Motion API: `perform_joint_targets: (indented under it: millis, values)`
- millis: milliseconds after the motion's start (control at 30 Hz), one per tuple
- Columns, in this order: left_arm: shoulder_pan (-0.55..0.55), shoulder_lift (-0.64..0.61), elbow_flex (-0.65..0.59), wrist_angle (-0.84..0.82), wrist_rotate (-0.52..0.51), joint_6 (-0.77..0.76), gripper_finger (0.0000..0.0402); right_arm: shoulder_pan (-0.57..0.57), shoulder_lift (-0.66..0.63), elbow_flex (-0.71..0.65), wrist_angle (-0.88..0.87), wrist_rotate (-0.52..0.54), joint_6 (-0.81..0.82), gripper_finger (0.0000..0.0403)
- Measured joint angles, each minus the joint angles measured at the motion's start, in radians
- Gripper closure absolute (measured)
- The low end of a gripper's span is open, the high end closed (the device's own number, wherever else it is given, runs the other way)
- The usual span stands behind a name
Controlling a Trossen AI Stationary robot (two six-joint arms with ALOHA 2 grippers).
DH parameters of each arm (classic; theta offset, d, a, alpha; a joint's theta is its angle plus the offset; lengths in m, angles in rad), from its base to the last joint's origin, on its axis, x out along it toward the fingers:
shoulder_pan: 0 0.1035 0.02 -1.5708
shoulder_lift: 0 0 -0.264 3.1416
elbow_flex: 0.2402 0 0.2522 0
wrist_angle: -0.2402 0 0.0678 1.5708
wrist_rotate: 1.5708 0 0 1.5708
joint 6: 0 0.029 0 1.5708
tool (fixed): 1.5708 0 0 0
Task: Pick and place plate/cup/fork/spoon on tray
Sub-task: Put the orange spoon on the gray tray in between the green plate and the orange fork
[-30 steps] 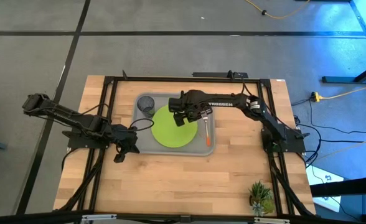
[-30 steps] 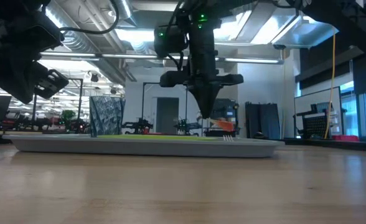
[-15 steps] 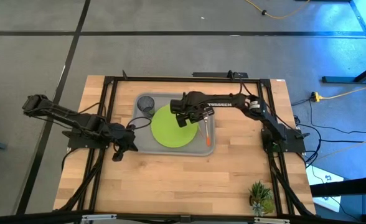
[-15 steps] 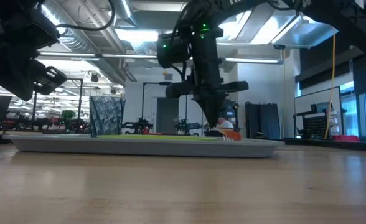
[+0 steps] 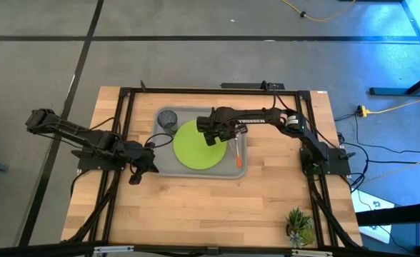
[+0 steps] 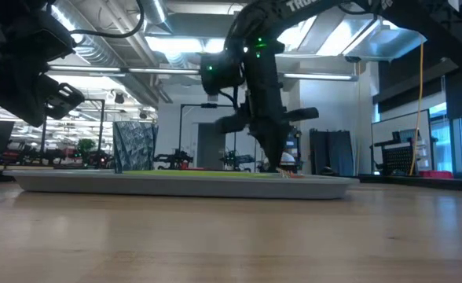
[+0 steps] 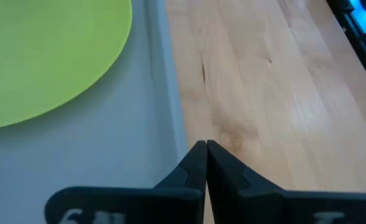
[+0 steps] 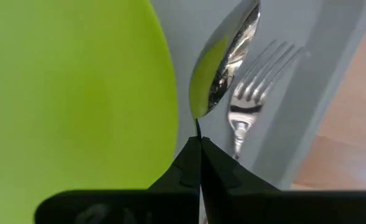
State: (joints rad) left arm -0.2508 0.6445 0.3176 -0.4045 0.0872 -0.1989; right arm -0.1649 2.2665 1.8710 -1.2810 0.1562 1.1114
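Observation:
The grey tray (image 5: 166, 161) lies in the middle of the table. The lime-green plate (image 5: 194, 146) lies on it, and the dark cup (image 5: 168, 119) stands at its far left corner. The fork (image 5: 238, 151) lies flat along the tray's right side. My right gripper (image 5: 223, 134) hangs low over the tray between plate and fork, shut on the spoon (image 8: 225, 59). My left gripper (image 5: 141, 170) is shut and empty just off the tray's near left corner. My right gripper pinches the spoon between its two fingers just behind the bowl, at the thin neck (image 8: 198, 126); the fingers hide the handle. The fingers slant down from above and lie along the spoon. The bowl (image 8: 226, 56) sticks out past the fingertips, over the tray floor between the plate (image 8: 71, 93) and the fork (image 8: 253, 93). I cannot tell whether it touches the tray.
A small potted plant (image 5: 298, 227) stands at the table's near right corner. A black frame (image 5: 124, 128) runs around the work area. Bare wood (image 5: 196, 207) lies between the tray and the table's near edge.
My right gripper has gone down toward the tray and a little toward the table's right edge, tipping as it went, with the spoon still in its shut fingers. The spoon now sits lower, close to the tray floor beside the fork.

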Motion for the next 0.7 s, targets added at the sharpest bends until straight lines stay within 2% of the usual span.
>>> perform_joint_targets:
  millis: [233, 700]
  values:
    - [0.0, 0.0, 0.0, 0.0, -0.017, 0.0, 0.0401, 0.004, -0.001, -0.067, 0.103, -0.037, 0.005, 0.0403]
    - [0.0, 0.0, 0.0, 0.001, -0.035, -0.004, 0.0401, 0.004, 0.0, -0.079, 0.111, -0.056, 0.01, 0.0368]
